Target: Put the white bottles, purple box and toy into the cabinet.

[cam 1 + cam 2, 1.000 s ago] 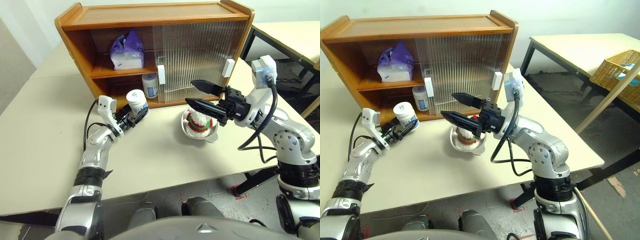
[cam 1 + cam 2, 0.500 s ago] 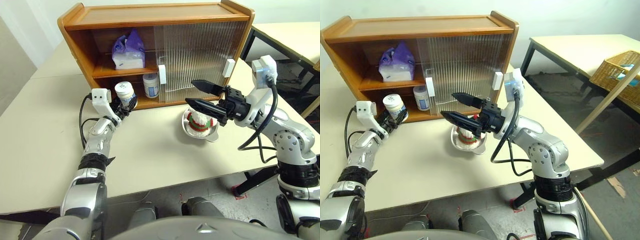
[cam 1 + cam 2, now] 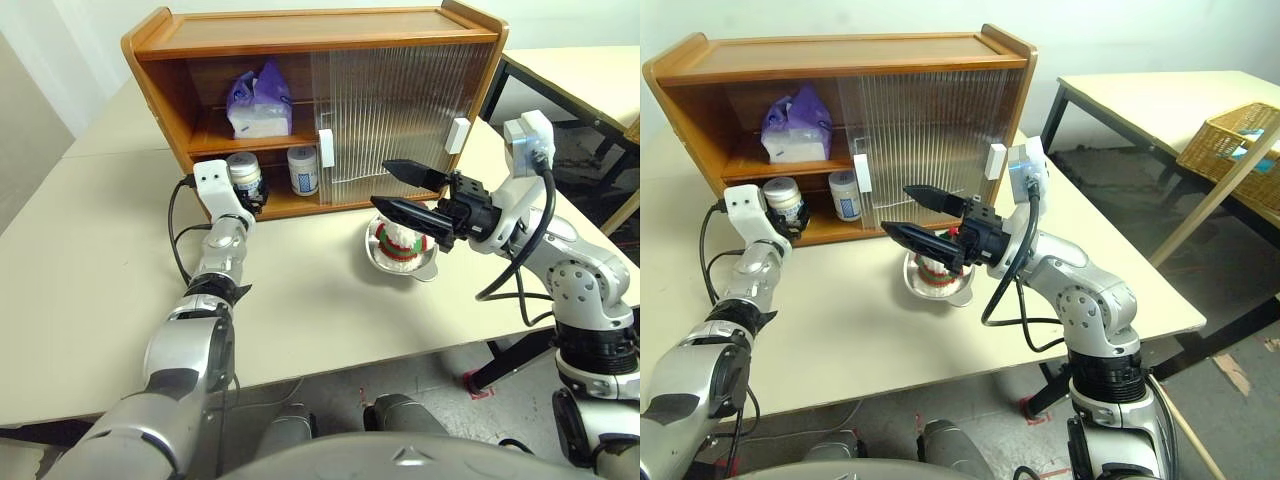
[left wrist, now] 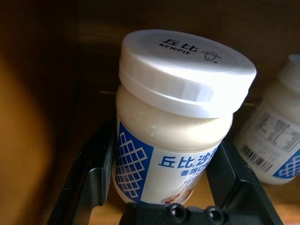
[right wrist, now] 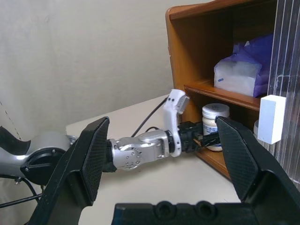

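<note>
White bottle (image 4: 180, 122) clamped between the left gripper's (image 3: 246, 190) two black fingers, upright, lid on, inside the open left side of the cabinet (image 3: 300, 40) on the lower shelf level. Can't tell if its base touches the shelf. Second white bottle (image 3: 302, 170) stands on the same lower shelf just to the right, next to the edge of the ribbed sliding door (image 3: 400, 110), apart from the held one. Purple box (image 3: 257, 100) sits on the upper shelf above both bottles, white tissue showing.

Right gripper (image 3: 400, 192) hangs over the table (image 3: 80, 260), spread wide, holding nothing, pointing left, fingers above the steel bowl (image 3: 402, 262). Toy (image 3: 398, 242) sits in that bowl, on the table near the cabinet front, right of the open side. Sliding door covers the cabinet's right half; white handles (image 3: 458, 135) on it.
</note>
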